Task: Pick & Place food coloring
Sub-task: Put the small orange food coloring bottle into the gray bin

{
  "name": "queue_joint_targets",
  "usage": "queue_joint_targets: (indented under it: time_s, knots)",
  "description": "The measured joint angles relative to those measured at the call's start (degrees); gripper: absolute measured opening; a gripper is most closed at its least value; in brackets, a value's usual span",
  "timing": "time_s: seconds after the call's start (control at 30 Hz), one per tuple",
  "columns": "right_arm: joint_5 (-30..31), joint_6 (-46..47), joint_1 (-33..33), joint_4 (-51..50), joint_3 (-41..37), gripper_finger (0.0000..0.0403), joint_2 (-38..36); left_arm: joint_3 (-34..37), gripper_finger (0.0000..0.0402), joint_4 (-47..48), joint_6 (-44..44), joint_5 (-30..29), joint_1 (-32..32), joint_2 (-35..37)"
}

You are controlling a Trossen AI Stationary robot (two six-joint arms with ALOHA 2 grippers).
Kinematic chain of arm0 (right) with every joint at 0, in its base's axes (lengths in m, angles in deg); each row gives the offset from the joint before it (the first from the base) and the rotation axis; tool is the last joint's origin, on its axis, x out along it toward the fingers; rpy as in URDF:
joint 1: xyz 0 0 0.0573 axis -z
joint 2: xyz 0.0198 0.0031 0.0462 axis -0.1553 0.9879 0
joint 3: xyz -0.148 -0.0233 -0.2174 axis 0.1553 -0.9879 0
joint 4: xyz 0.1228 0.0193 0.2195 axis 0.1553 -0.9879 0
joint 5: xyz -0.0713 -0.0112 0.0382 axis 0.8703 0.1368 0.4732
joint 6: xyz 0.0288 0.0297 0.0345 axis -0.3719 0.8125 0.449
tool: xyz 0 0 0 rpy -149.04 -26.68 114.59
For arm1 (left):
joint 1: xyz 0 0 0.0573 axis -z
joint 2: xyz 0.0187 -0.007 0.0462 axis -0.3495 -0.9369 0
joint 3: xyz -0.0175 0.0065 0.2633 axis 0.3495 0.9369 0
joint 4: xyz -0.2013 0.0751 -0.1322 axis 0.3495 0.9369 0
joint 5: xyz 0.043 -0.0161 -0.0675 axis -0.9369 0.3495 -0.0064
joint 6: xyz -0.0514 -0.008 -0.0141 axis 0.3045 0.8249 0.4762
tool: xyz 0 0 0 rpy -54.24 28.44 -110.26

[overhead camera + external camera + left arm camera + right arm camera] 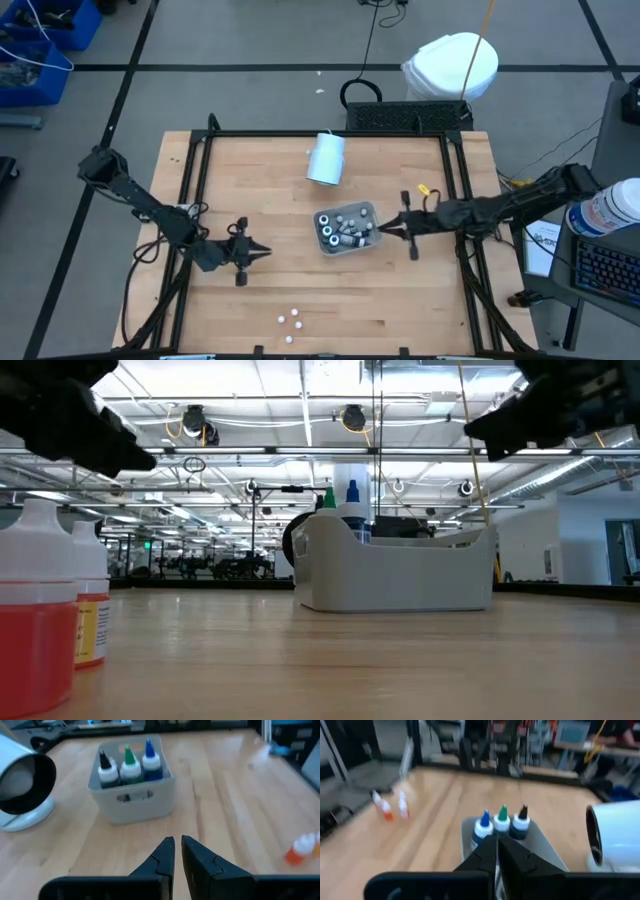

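The food coloring shows in two groups. Several tiny white-capped bottles [342, 232] stand in the pale grey tray [362, 210]; the blue, green and black tips [129, 764] rise above its wall [502, 822]. Four more bottles [290, 319] stand on the bare table near its near edge, and the orange-red ones show in other views [40, 610] [300, 851] [386, 809]. My left gripper [262, 252] [177, 844] is slightly open and empty, left of the tray. My right gripper [384, 230] [496, 847] is shut and empty, raised over the tray's right edge.
A pale blue-white cylinder [325, 158] lies on its side beyond the tray, toward the far edge [22, 782] [615, 837]. A small yellow item [423, 188] lies near the right arm. Bare wood lies between the tray and the four loose bottles.
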Motion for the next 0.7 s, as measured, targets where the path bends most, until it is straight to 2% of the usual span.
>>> queue_joint_targets:
  time_s: [0.1,0.23,0.3,0.37,0.47,0.57,0.7]
  knots:
    - [-0.1,0.6,-0.8,7.0,-5.4,0.0009,-4.4,0.0,0.0042,-4.4,0.4,2.0,-1.6,-1.9]
    - [-0.1,-1.2,-0.4,4.6,-7.4,0.0002,-10.2,-3.3,0.0019,-6.0,-0.8,12.9,-2.9,-7.7]
    - [-0.1,-1.1,-0.3,2.6,-7.7,0.0003,-12.7,-6.7,0.0006,-5.9,-0.6,13.4,-1.7,-11.1]
    - [-0.1,-1.1,-0.3,2.3,-7.7,0.0002,-14.2,-11.3,0.0007,-4.2,-0.6,11.3,0.3,-14.9]
    - [-0.9,-1.2,-0.5,2.4,-7.7,0.0001,-16.1,-20.8,0.0004,4.0,1.8,10.1,3.1,-21.5]
    - [-2.0,-1.5,-0.5,2.0,-7.7,0.0001,-17.0,-32.1,0.0007,18.1,8.0,8.8,5.2,-28.3]
    - [-1.9,-1.5,-0.5,2.1,-7.7,0.0001,-17.1,-45.3,0.0051,36.6,17.1,8.2,8.0,-35.4]
